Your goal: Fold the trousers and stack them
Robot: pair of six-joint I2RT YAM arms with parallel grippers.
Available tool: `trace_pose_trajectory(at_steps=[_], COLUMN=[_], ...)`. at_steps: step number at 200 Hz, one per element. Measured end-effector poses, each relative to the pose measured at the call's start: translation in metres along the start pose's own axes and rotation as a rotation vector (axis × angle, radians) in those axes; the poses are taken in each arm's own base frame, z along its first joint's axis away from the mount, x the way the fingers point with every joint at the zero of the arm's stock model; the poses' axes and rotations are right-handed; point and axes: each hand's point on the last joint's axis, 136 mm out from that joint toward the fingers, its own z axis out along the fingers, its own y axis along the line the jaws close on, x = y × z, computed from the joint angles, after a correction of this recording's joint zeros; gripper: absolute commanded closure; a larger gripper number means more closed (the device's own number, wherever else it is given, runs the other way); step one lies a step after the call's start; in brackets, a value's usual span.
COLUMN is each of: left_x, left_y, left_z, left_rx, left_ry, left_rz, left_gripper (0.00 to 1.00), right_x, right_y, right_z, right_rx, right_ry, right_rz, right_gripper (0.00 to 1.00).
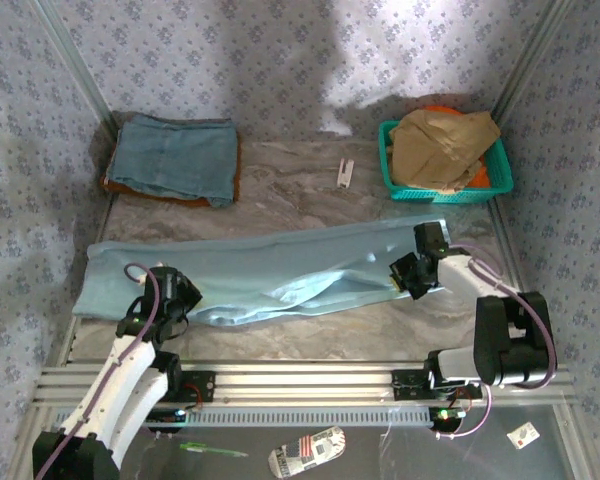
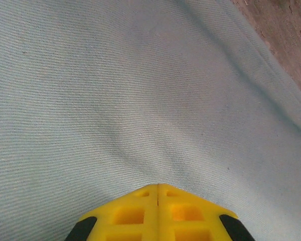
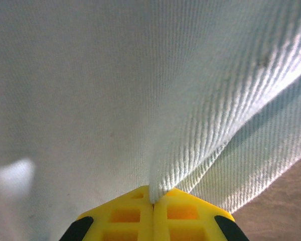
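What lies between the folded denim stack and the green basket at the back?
In the top view, one small pale clip-like item lies between the denim stack and the green basket; otherwise the table is bare.

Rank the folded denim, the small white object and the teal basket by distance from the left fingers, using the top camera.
1. Folded denim, far left, straight beyond the left fingers.
2. Small white object, far middle.
3. Teal basket, far right corner.
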Motion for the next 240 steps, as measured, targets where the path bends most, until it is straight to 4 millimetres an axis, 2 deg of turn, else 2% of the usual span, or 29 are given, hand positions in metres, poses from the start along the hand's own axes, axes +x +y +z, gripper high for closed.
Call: trace_pose_trajectory(at_steps=[39,59,79,111,115,128,141,166,186,200,214,225,240], left_x=[0.002,0.004,0.004,0.003,0.003,0.002,0.002,0.005,0.013,0.025,0.045,0.066,0.096], left_y=[0.002,0.005,0.005,0.003,0.003,0.002,0.000,-0.016,-0.043,-0.066,-0.090,-0.107,-0.129], left_z=[0.002,0.003,0.003,0.000,-0.001,-0.004,-0.007,-0.017,-0.029,-0.038,-0.045,-0.046,-0.045], left_rx=[-0.008,-0.015,-0.014,-0.002,0.000,0.010,0.023,0.060,0.111,0.153,0.192,0.208,0.219], left_ry=[0.007,0.012,0.012,0.002,0.001,-0.007,-0.008,0.026,0.068,0.107,0.158,0.204,0.258], left_rz=[0.000,0.001,0.001,0.001,0.001,0.000,0.003,0.056,0.156,0.258,0.381,0.487,0.628], left_gripper=[1.00,1.00,1.00,1.00,1.00,0.99,0.98,0.91,0.83,0.77,0.68,0.64,0.59], right_x=[-0.027,-0.036,-0.034,-0.014,-0.012,-0.012,-0.019,-0.029,-0.023,-0.014,0.002,0.021,0.044], right_y=[0.017,0.019,0.007,-0.029,-0.034,-0.048,-0.061,-0.067,-0.057,-0.039,-0.013,0.008,0.026], right_z=[-0.036,-0.043,-0.035,-0.020,-0.019,-0.022,-0.028,-0.037,-0.044,-0.054,-0.066,-0.072,-0.071], right_rx=[-0.086,-0.095,-0.073,-0.017,-0.013,-0.007,0.004,0.011,0.013,-0.007,-0.052,-0.095,-0.125], right_ry=[-0.019,0.000,0.048,0.130,0.135,0.135,0.104,0.062,0.056,0.028,-0.009,-0.017,0.001], right_rz=[-0.043,-0.082,-0.097,-0.096,-0.090,-0.055,-0.014,-0.015,-0.080,-0.172,-0.290,-0.377,-0.453], right_gripper=[1.00,1.00,1.00,1.00,0.97,0.78,0.63,0.58,0.60,0.63,0.67,0.75,0.84])
